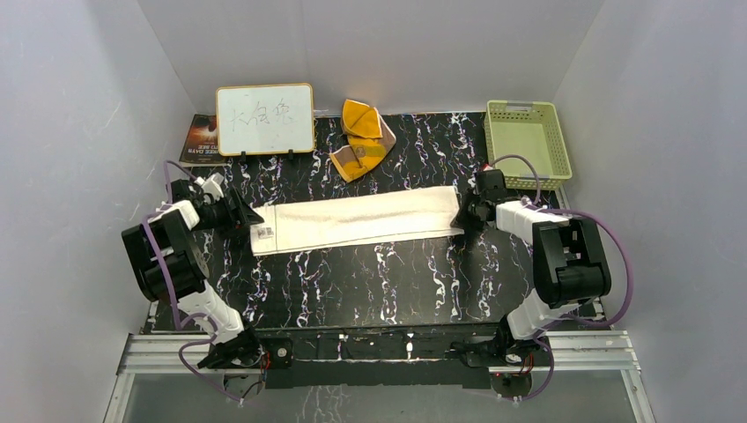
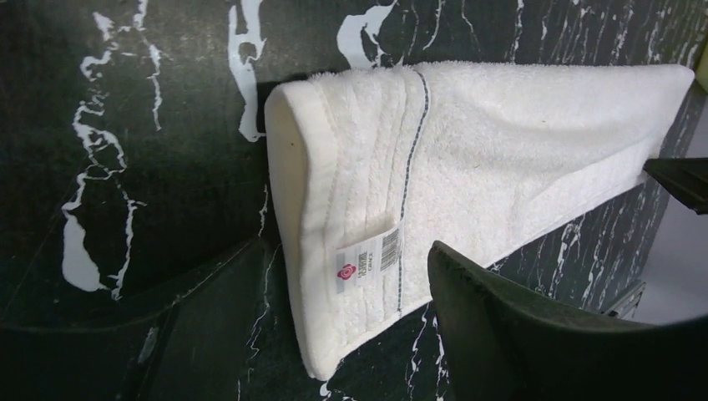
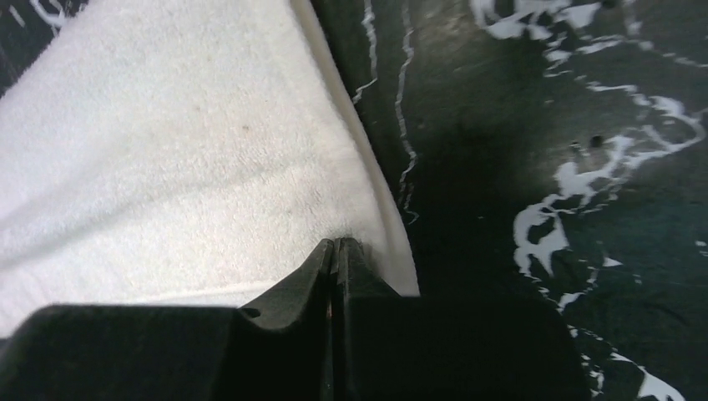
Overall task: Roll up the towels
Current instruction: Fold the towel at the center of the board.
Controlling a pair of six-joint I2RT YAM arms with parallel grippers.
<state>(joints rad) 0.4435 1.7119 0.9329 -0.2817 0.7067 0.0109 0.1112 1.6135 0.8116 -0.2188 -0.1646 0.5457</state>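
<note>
Noted cream-white terry towel (image 1: 357, 220) flat across black marbled surface (image 1: 352, 282). Found right gripper (image 3: 336, 251) clenched on its right end, left gripper (image 2: 351, 330) released astride labelled end. Logged orange-yellow cloth towel (image 1: 361, 139) crumpled at far edge.

**A:** The cream terry towel (image 1: 357, 220) lies flat in one long strip, running from the left pincer (image 1: 251, 216) straight across to the right pincer (image 1: 460, 218).

**B:** Its near end sits just ahead of the left pincer's spread fingers. The edge looks doubled over, with a ribbed band, a thin grey stripe and a barcode tag (image 2: 367, 259) facing up.

**A:** At the other end, the right pincer's closed tips are nipped onto the hem.

**B:** And the orange-yellow towel (image 1: 361, 141)?

**A:** Crumpled in a heap, brownish reverse and pale edging showing. It's beyond the strip and well apart from both pincers.
</note>
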